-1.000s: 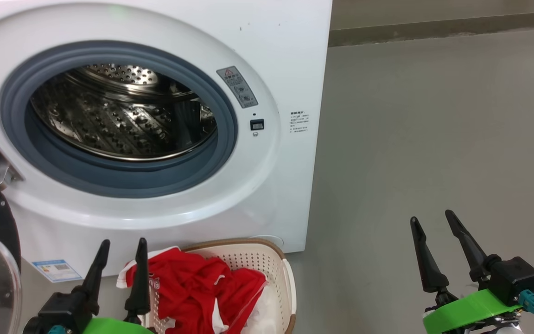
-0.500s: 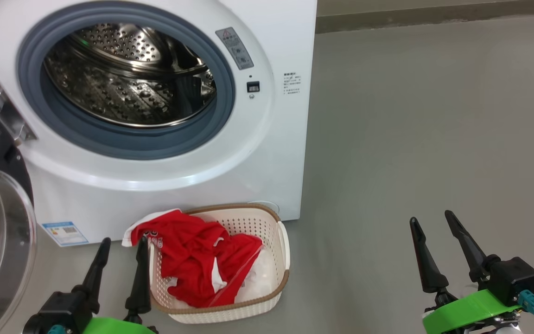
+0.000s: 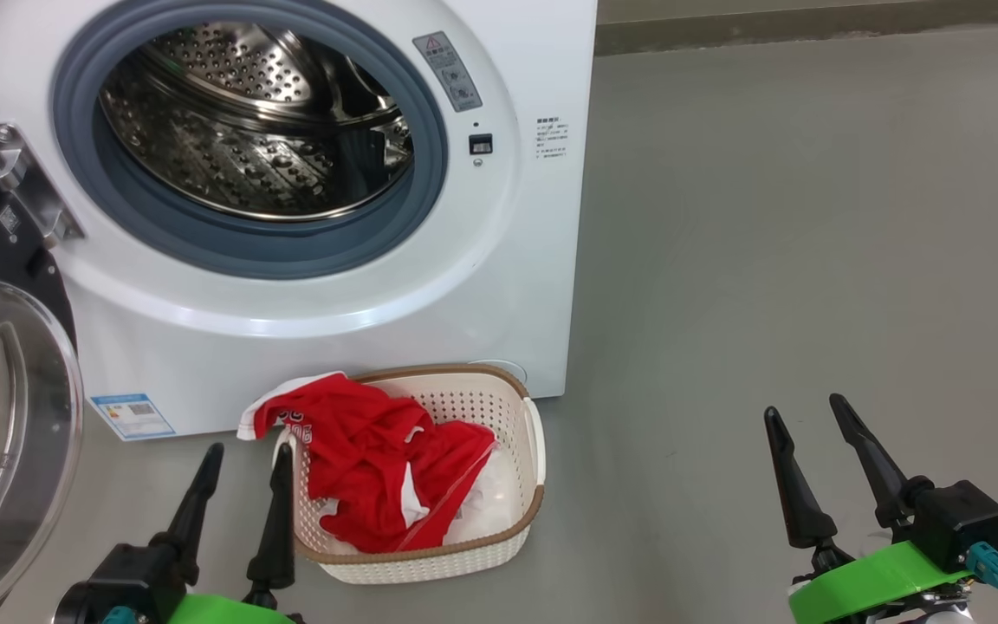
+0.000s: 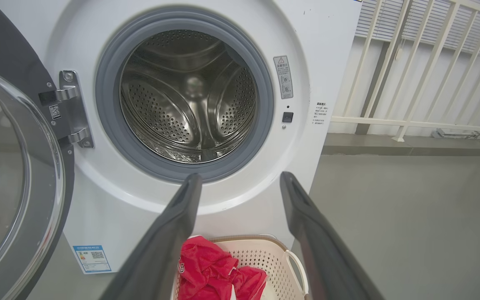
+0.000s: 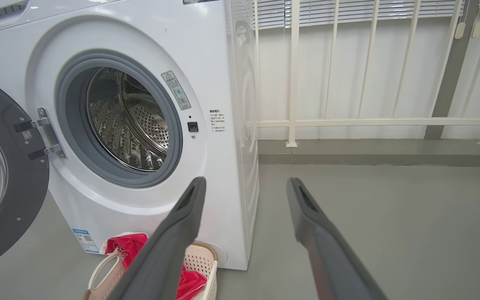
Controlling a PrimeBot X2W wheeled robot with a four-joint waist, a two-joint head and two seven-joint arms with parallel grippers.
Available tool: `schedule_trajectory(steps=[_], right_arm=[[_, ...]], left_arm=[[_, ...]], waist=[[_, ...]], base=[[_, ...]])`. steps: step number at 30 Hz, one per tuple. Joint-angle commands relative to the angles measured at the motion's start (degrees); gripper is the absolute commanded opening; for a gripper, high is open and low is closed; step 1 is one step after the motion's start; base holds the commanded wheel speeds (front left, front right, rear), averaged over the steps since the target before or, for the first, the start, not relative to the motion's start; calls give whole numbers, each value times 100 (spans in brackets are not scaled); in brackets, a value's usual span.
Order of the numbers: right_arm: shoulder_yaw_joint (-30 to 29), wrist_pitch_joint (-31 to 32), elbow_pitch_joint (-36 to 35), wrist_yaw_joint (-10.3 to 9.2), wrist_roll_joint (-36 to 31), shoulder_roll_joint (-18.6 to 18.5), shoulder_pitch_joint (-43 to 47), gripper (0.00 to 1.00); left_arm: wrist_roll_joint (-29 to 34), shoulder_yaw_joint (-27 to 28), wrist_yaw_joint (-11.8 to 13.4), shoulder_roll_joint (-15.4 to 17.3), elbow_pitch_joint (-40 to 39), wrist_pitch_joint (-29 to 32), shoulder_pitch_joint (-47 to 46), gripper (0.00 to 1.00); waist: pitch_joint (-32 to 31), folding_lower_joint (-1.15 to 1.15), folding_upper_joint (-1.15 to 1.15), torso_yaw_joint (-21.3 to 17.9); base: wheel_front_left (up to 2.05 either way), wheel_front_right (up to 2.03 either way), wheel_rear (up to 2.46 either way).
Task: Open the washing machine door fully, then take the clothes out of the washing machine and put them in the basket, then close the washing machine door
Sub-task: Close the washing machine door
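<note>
The white washing machine point(image 3: 542, 286) point(image 4: 331, 50) point(image 5: 223, 75) stands before me with its steel drum point(image 3: 256, 130) bare inside. Its door point(image 3: 5, 407) point(image 4: 11, 175) point(image 5: 2, 179) hangs swung wide at the left, black rim and glass bowl facing me. On the floor in front sits the cream basket point(image 3: 499, 542) point(image 4: 277, 258) point(image 5: 200, 258), with the red and white clothes point(image 3: 369, 468) point(image 4: 211, 271) point(image 5: 127, 246) piled in it and draped over its left rim. My left gripper point(image 3: 243, 455) point(image 4: 240, 179) is open just left of the basket, holding nothing. Far to the right, my right gripper point(image 3: 802, 412) point(image 5: 244, 183) stands open over bare floor.
Grey floor point(image 3: 811, 217) stretches to the right of the machine. Behind it runs a raised kerb point(image 5: 369, 152) with a white railing point(image 5: 294, 75) point(image 4: 406, 75). A blue label point(image 3: 132, 416) is stuck low on the machine's front.
The head camera has tilted down and pulled back, so the machine sits higher in view and the whole basket shows. Both grippers stay open and have risen a little.
</note>
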Motion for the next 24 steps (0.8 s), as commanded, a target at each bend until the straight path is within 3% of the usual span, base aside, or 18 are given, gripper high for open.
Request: schedule_trajectory(steps=[1,11,24], right_arm=[[148,-37,-143,36,6,-46,-53,100],[174,-37,-166,36,8,-37,-69,100],[334,-37,-215,36,-24,-81,-309,100]], left_arm=[[83,166,7,104,-174,-70,-42,100],[121,241,280,112,-299,-69,-58,100],[125,204,537,50,-788,-69,-85,100]], waist=[[2,0,0,8],[62,0,0,207],[324,0,0,926]], base=[[0,0,0],[0,0,0],[0,0,0]])
